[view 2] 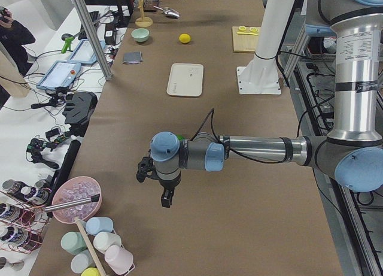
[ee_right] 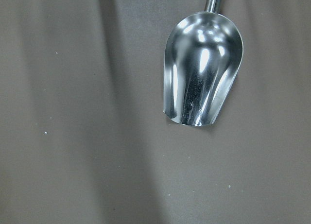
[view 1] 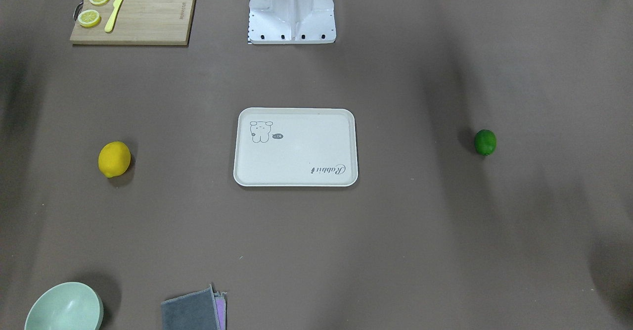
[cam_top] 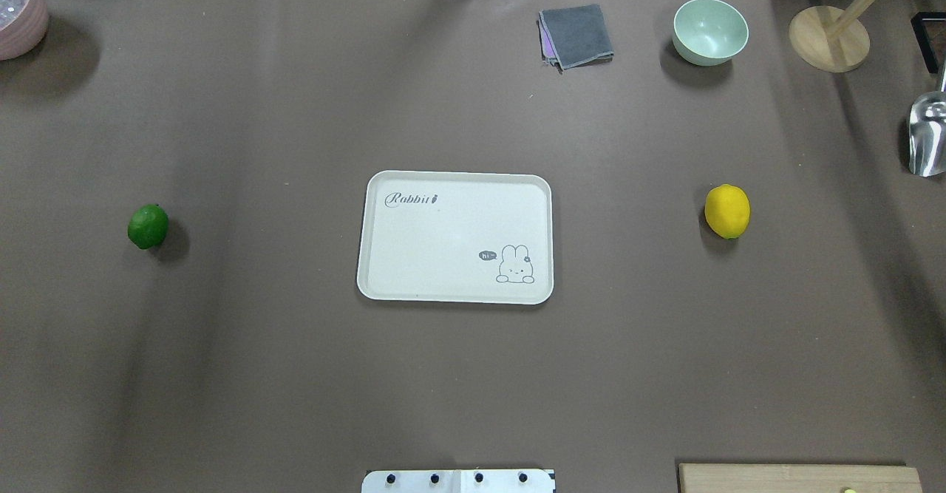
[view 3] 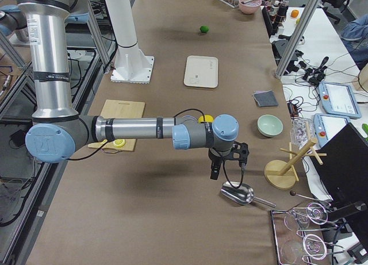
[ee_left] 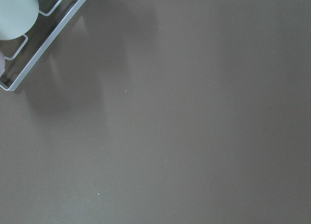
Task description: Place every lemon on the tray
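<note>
The off-white tray (view 1: pixel 306 144) (cam_top: pixel 443 245) lies empty at the table's middle. The yellow lemon (view 1: pixel 114 159) (cam_top: pixel 727 211) rests on the table on my right side, well clear of the tray. The green lemon (view 1: pixel 485 142) (cam_top: pixel 148 226) rests on my left side, also well clear. My left gripper (view 2: pixel 163 195) hangs over the table's far left end, beyond the green lemon. My right gripper (view 3: pixel 221 170) hangs over the far right end, above a metal scoop (ee_right: pixel 204 68). Both show only in the side views, so I cannot tell whether they are open or shut.
A wooden cutting board (view 1: pixel 148 18) with lemon slices and a yellow knife sits near the robot base (view 1: pixel 292 13). A green bowl (cam_top: pixel 710 31), a grey cloth (cam_top: pixel 576 35), a wooden stand (cam_top: pixel 828 38) and a pink bowl (cam_top: pixel 18 12) line the far edge.
</note>
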### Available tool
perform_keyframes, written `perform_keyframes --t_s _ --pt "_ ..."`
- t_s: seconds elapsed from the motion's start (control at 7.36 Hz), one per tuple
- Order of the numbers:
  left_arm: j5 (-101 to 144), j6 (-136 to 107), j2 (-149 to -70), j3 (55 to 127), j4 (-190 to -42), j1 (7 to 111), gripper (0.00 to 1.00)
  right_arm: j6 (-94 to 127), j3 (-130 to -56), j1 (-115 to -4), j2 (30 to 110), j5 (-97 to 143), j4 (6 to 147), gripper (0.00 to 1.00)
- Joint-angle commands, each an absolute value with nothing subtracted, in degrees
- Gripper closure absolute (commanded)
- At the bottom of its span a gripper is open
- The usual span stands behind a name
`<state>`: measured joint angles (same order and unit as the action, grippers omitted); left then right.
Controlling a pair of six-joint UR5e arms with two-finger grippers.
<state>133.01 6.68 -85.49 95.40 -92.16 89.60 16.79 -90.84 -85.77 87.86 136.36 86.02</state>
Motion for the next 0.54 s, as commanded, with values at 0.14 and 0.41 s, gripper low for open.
perform_keyframes --t_s 0.14,0.41 --pt "133.07 6.42 -85.34 95.54 -92.55 89.65 0.02 16.79 -92.19 -85.87 87.80 136.58 88.32 0.00" --pt "133.07 6.50 -85.52 95.28 -92.55 89.56 0.02 16.79 -91.85 -85.61 87.72 136.76 88.50 0.00"
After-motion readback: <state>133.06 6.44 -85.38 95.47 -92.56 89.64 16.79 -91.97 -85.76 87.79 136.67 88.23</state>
